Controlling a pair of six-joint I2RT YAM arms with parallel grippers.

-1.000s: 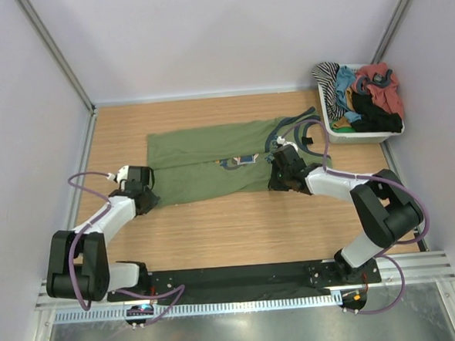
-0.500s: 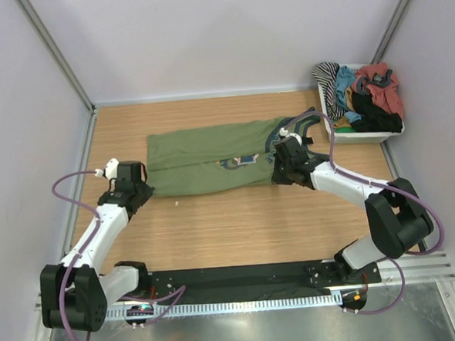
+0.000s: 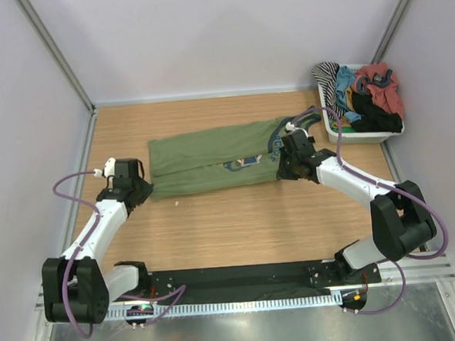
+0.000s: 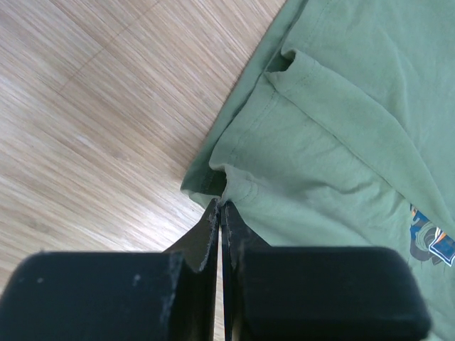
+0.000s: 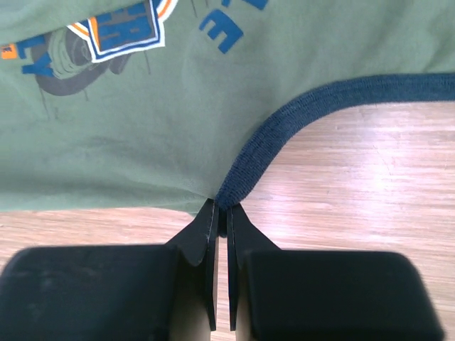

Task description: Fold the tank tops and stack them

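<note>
Top view: olive tank top (image 3: 211, 157) lies across the middle of the table (image 3: 238, 224), its near edge raised. Its long axis runs left-right, with the left end slightly nearer me. The hem is at the left and the neck and straps at the right, pointing toward the bin (image 3: 362, 138). The bin, at the far right corner, holds a heap of garments. A black piece (image 3: 379, 119) in it may be the second top; I can't confirm that from here. Left gripper (image 3: 136, 187) sits at the near hem corner. Right gripper (image 3: 287, 164) sits at the near armhole side.

Left wrist: the jaws are fully closed, pinching the hem corner (image 4: 226, 186). The cloth is doubled there, with wood showing to its left.

Right wrist: the jaws are closed down to a sliver on the dark trim (image 5: 284, 117), right where it meets the green edge. The printed graphic (image 5: 114, 28) lies just beyond.

My read: I'm on the first lengthwise fold of the green top, with the near edge gripped at both ends. Both ends are already raised; next I need to carry that edge over toward the far edge. The arms should move in step with the span kept taut so the middle doesn't sag or bunch. Release once the edges line up.
</note>
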